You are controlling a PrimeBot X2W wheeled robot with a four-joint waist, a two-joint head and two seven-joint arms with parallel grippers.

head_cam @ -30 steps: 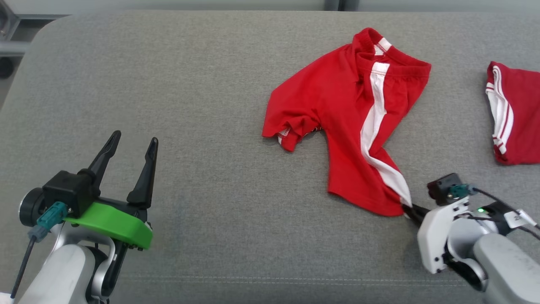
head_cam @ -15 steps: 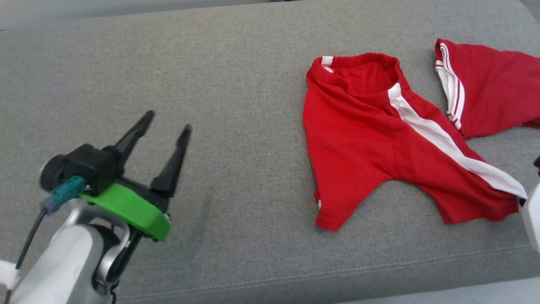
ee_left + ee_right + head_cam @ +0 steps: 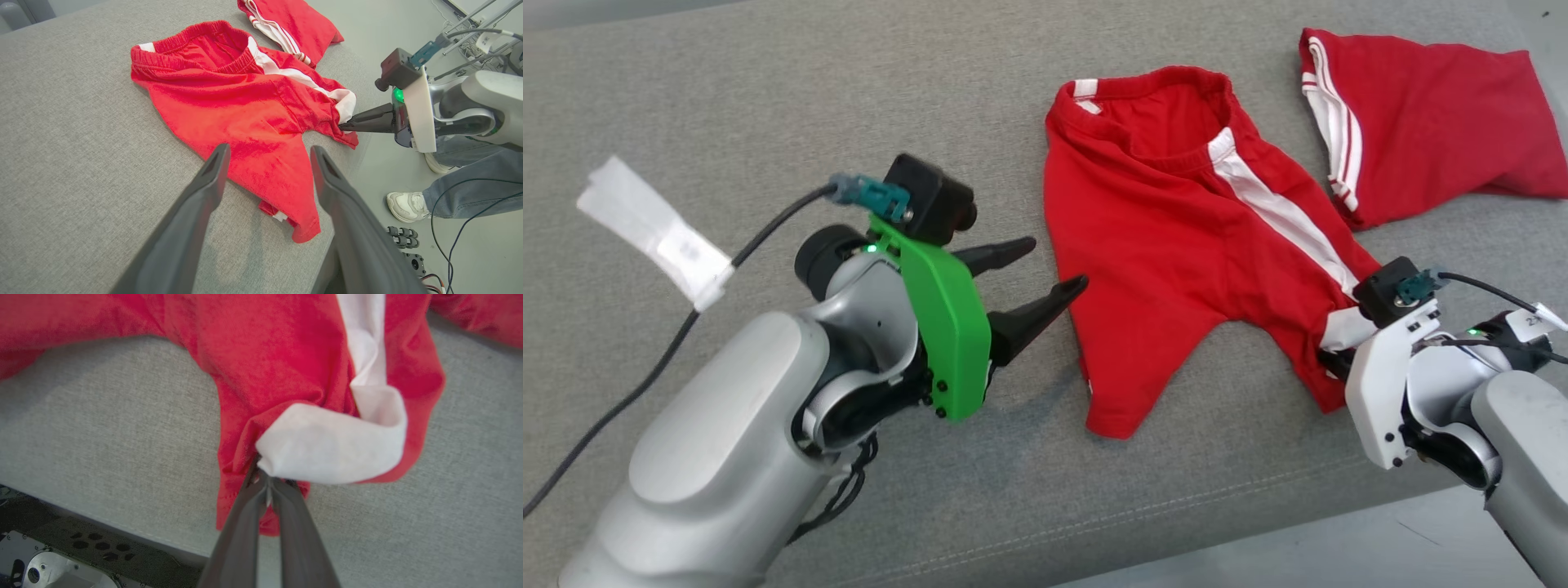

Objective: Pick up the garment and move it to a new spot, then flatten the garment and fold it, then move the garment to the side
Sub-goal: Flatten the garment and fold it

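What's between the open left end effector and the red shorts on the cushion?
Nothing lies between them. In the head view the left end effector reaches the left edge of the red shorts; red fabric shows behind one fingertip, bare grey cushion behind the other.

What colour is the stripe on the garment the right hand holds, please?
White stripe on the red garment; clearest in the head view.

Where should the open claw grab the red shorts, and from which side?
Probably the free leg's hem, coming in low from the robot's left. That leg of the red shorts lies flat with its edge facing the open left gripper, and the right gripper pinches the other leg's hem.
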